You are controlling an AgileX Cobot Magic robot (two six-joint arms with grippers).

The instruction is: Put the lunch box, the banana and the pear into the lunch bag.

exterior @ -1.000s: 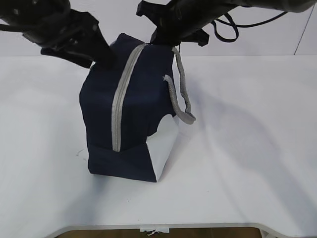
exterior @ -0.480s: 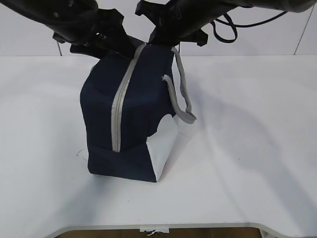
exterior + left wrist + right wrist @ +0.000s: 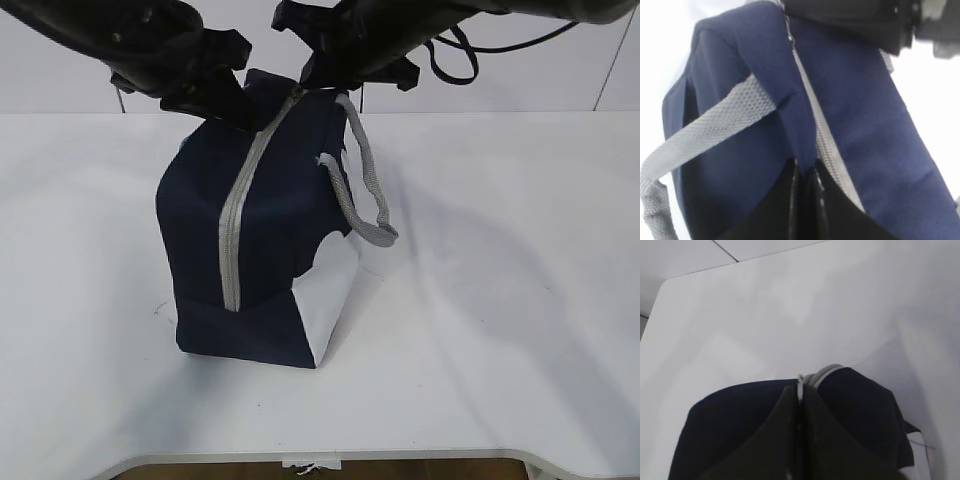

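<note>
Left gripper point(image 3: 805, 200): black, jaws pressed together, pinching a raised fold of navy fabric just beside the zipper at the top of the bag; in the exterior view it is reaching in from the upper left point(image 3: 232, 100).

Right gripper point(image 3: 799, 440): black, jaws closed tight, with a thin metal ring point(image 3: 801, 382) showing at its tips where the zipper ends; it is sitting at the top rear of the bag, entering from the upper right in the exterior view point(image 3: 315, 75). Whether the ring is truly clamped cannot be told for certain, though the closed tips are meeting right at it.

Large boxy navy-blue fabric lunch bag point(image 3: 280, 210): standing upright on the desk, left of centre, fabric at its top being drawn up between the two grippers.

Grey zipper point(image 3: 238, 210): running down the middle of the bag from top rear to lower front, appearing closed along its visible length.

Grey webbing handle point(image 3: 362, 190): hanging in a loop down the right side of the bag; a second strap point(image 3: 715, 125) is crossing the left side in the left wrist view.

White side panel point(image 3: 330, 295): showing on the lower right end of the bag.

White desk point(image 3: 500, 300): carrying the bag.

Lunch box, banana, pear: not visible in any view.
</note>
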